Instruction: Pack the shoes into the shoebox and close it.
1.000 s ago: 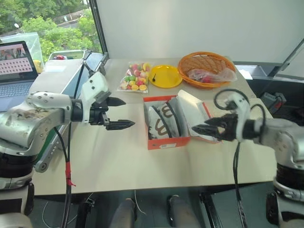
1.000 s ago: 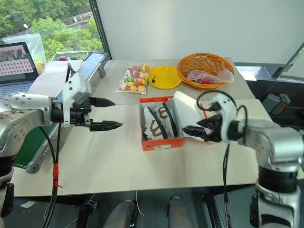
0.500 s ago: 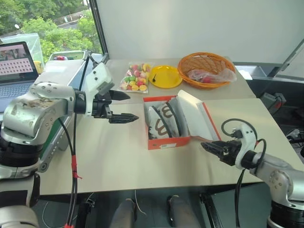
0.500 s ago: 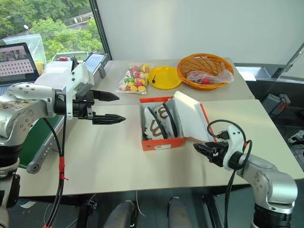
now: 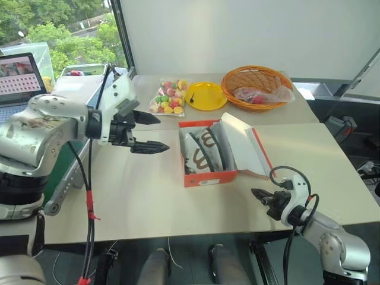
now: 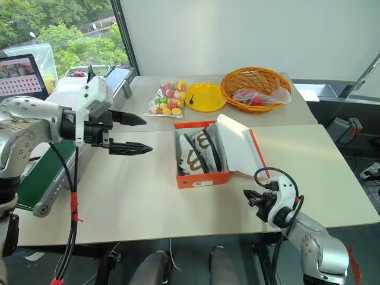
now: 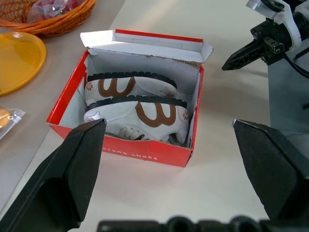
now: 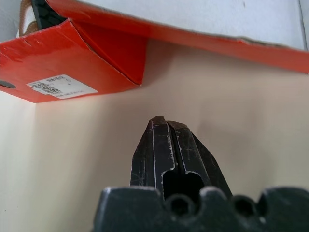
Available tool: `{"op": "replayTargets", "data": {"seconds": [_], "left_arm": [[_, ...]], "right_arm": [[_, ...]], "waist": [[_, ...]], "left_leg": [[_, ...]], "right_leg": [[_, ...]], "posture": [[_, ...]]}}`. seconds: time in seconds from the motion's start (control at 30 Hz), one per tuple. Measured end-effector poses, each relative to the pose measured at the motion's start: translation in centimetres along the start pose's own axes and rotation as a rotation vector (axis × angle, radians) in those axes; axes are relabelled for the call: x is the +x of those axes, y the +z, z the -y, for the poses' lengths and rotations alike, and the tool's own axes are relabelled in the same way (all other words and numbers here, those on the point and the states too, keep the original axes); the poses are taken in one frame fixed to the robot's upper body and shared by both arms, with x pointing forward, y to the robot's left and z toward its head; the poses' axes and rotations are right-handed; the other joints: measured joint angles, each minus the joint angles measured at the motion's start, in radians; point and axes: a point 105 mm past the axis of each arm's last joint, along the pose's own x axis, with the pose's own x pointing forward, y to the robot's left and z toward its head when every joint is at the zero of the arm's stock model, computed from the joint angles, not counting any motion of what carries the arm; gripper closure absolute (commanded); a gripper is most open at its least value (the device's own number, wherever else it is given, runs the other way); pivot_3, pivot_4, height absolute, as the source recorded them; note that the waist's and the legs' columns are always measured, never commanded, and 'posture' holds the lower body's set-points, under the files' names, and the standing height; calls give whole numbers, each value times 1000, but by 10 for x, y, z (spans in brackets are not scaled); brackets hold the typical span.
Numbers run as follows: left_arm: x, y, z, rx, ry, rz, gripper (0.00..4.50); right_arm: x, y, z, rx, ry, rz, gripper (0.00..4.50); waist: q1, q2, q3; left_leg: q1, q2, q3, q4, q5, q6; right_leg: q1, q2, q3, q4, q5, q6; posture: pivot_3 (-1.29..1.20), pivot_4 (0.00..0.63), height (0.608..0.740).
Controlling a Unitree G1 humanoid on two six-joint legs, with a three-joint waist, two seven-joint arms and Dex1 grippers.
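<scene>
Both shoes [image 7: 135, 104] fill the shoebox [image 5: 209, 177]; left pincer [image 5: 153, 132] gapes empty, right pincer [image 5: 256, 195] pinched empty

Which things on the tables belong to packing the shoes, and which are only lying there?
Belong to the job:
- the shoes, both already inside the box
- the shoebox, lid open

Only lying about:
- orange basket
- yellow plate
- bag of sweets
- laptop

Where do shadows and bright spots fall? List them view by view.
Left eye view: daylight through the window, table evenly lit. Left wrist view: shoes shaded inside the shoebox. Right wrist view: table shaded under the lid.
</scene>
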Motion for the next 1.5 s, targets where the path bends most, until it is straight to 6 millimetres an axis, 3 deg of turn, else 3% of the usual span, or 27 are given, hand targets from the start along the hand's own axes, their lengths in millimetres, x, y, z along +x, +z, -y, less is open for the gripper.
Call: {"op": "replayTargets", "data": {"seconds": [0.17, 0.53, 0.73, 0.9, 1.03, 1.17, 1.3, 1.5], "left_arm": [[0, 19, 4, 44, -42, 45, 0], [1, 21, 7, 29, -82, 68, 0], [-2, 20, 7, 25, -83, 60, 0], [-4, 22, 7, 14, -78, 69, 0], [-5, 22, 8, 24, -63, 74, 0], [-5, 20, 7, 13, -50, 74, 0], [-4, 18, 9, 10, -54, 75, 0], [-6, 21, 10, 11, -41, 92, 0]], "right_arm": [[20, -1, 2, 89, -8, 101, 4492], [53, 1, 13, 174, -32, 228, 4492], [54, 8, 16, 181, -32, 279, 4492], [49, 30, 9, 146, 17, 335, 4492], [45, 68, -11, 65, 123, 394, 4492], [44, 85, -40, -10, 255, 361, 4492], [49, 82, -81, -102, 425, 251, 4492], [59, 57, -105, -227, 516, 81, 4492]], "waist": [[0, 0, 0], [-2, 1, 0], [-1, 1, 0], [-4, 1, 0], [-7, 1, 0], [-5, 1, 0], [-3, 1, 0], [0, 1, 0]], "left_leg": [[1, 0, 0, 0, 0, 0], [2, 0, 0, 0, 0, 0], [2, 0, 0, 0, 0, 0], [2, 0, 0, 0, 0, 0], [2, 0, 0, 0, 0, 0], [2, 0, 0, 0, 0, 0], [2, 0, 0, 0, 0, 0], [1, 0, 0, 0, 0, 0]], "right_leg": [[0, 0, 0, 0, 0, 0], [0, 1, 1, 2, 1, -2], [0, 0, 1, 2, 2, -4], [0, 0, 1, 2, 2, -4], [0, 1, 1, 3, 2, -4], [0, 1, 1, 2, 2, -4], [0, 1, 1, 2, 2, -4], [0, 0, 1, 1, 2, -4]], "posture": [[0, 150, 740], [0, 150, 740], [0, 150, 740], [0, 150, 740], [0, 150, 740], [0, 150, 740], [0, 150, 740], [0, 150, 740]]}}
